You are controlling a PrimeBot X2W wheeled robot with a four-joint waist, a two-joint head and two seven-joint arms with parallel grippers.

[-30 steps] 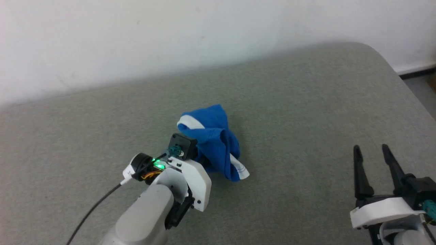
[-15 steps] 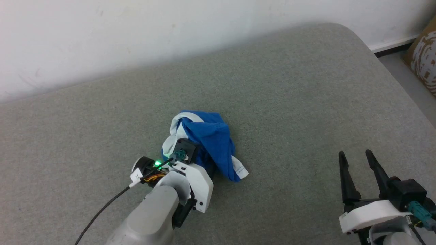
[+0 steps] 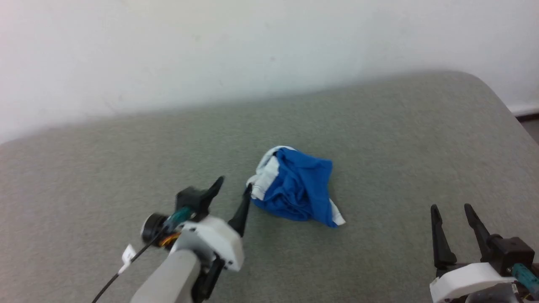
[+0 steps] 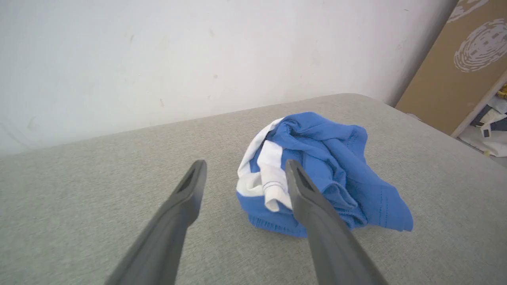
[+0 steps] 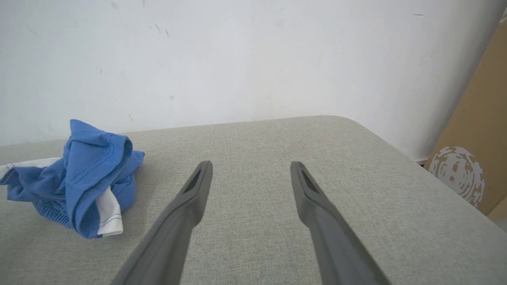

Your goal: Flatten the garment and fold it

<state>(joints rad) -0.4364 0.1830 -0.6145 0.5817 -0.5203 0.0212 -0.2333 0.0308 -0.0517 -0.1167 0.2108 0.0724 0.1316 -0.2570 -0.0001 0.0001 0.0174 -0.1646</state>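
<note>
The garment (image 3: 297, 191) lies in a crumpled heap near the middle of the table (image 3: 379, 139). The left gripper (image 3: 234, 185) stands just left of the heap. Its jaws are wide apart and hold nothing, and one tip is very near the white stripe (image 4: 271, 174). The right gripper (image 3: 450, 208) is well apart from the heap, at the near right, also with its jaws apart and empty.

We see several risks. If we close on the heap as it lies, the jaws may take many layers together, and lifting would then give only a tighter ball. The cloth looks thin and smooth, so a shallow pinch on one edge could slip out. A low approach could push the whole heap toward the far side, because nothing holds it down. A tip may also catch inside a fold.

The garment is a bright blue, soft knit with many deep folds. It has a stitched hem (image 4: 386, 206), and the white stripe carries thin dark lines. The table is covered in grey woven cloth, a little rough, and it has a rounded corner at the far right. The fingers (image 4: 186, 198) are long, dark and matt, and they taper to narrow tips, each with a slot near the tip.
</note>
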